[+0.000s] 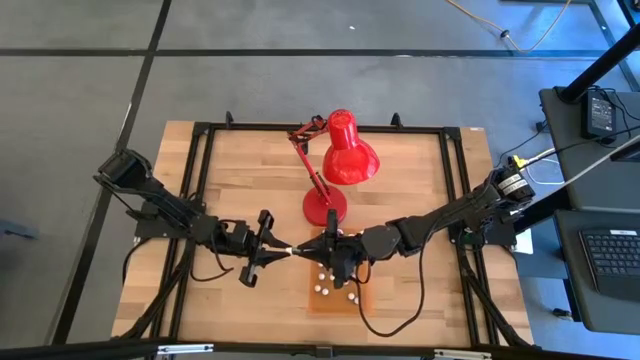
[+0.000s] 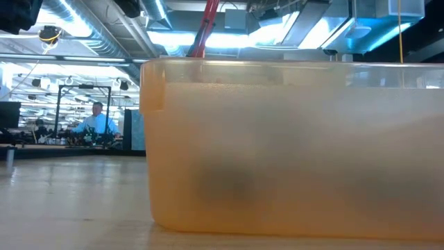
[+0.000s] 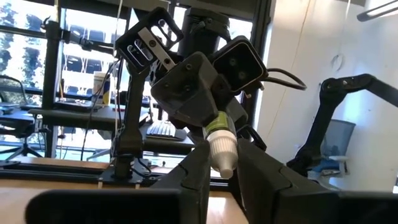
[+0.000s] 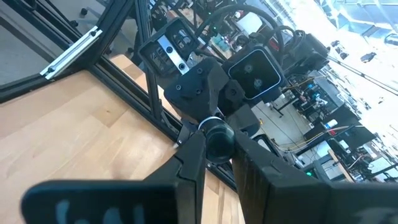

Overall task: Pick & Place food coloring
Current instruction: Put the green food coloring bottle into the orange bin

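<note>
Midair, both end effectors (image 1: pixel 296 251) clamp one food coloring bottle (image 3: pixel 222 147), white cap, green collar.

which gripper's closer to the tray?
Right. The right gripper hangs at the tray's far edge, shut on a bottle. The left gripper is beside the tray's left, clamped on that bottle's cap.
</note>
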